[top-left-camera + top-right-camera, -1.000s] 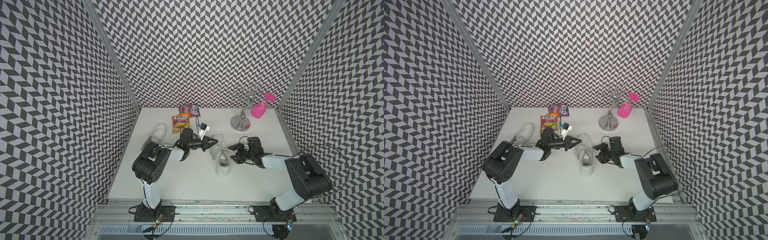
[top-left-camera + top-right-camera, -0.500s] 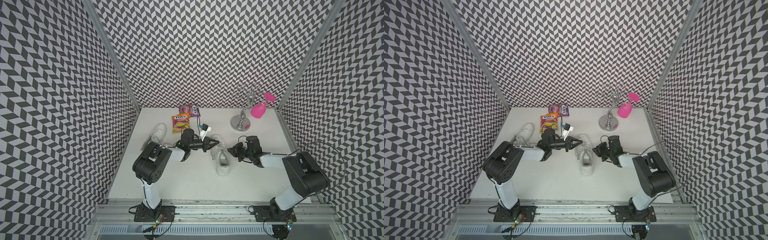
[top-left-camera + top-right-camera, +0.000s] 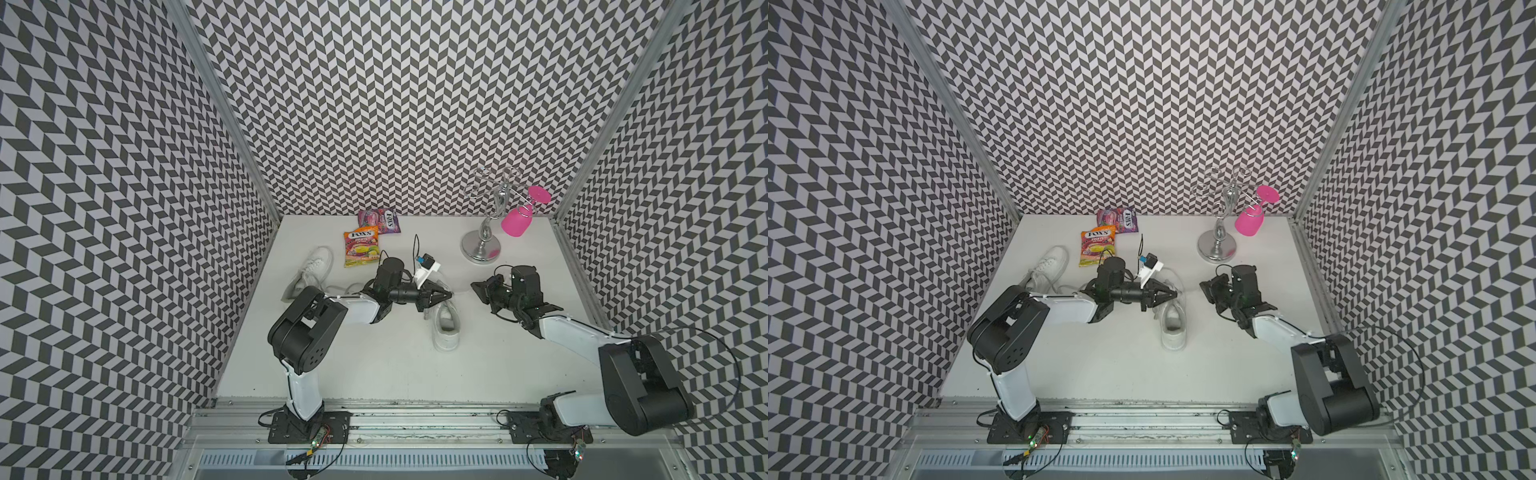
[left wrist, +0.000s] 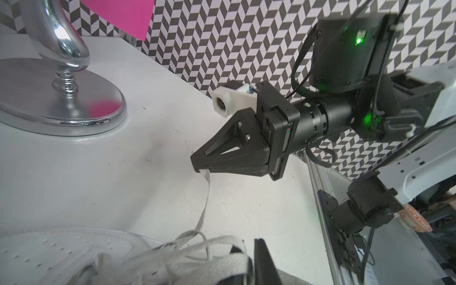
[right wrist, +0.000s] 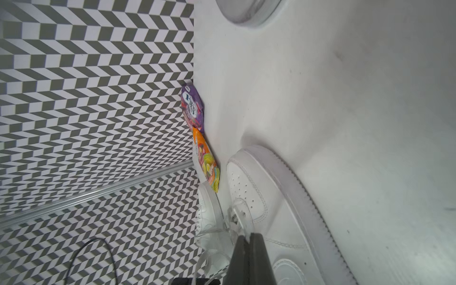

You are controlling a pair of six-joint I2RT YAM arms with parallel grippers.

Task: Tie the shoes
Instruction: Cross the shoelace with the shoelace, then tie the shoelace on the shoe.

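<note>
right end effector (image 4: 201,170) clenched on a white lace (image 4: 203,209) — left end effector (image 3: 446,296) over the shoe (image 3: 445,330), grip unclear

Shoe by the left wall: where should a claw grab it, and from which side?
Probably the collar rim of the shoe, one jaw inside the opening, coming down from above on its flank away from the side wall. It stands on its sole, toe toward the back wall, opening up, and the side wall crowds its other flank. The smooth toe offers no edge to pinch.
</note>
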